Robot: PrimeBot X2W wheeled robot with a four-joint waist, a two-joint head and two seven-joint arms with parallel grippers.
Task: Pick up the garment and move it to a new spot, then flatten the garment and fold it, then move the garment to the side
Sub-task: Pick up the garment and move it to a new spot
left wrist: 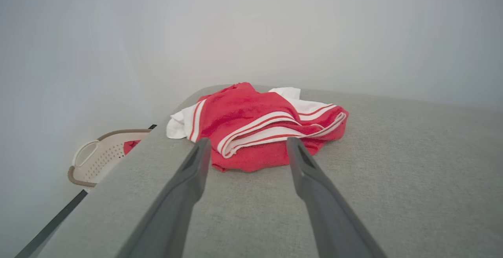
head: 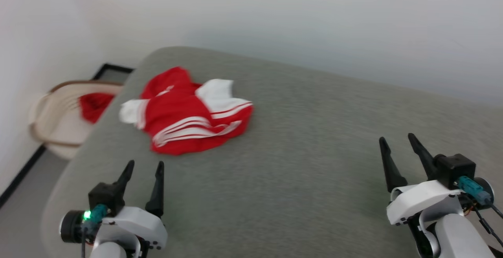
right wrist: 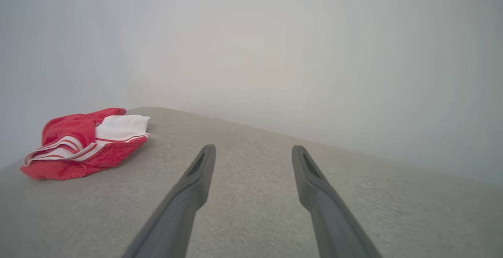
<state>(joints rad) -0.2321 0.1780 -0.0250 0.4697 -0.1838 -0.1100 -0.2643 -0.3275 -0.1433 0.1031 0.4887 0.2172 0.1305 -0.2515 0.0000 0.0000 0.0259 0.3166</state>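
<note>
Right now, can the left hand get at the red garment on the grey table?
Probably yes. The left hand is open and points toward the garment, which lies crumpled just ahead on the table, with bare surface between them.

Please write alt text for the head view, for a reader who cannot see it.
A crumpled red and white garment lies near the far left corner of a grey table. The left gripper and the right gripper are open, low in the picture, touching nothing. A pale basket holding something red stands on the floor at the left.
</note>
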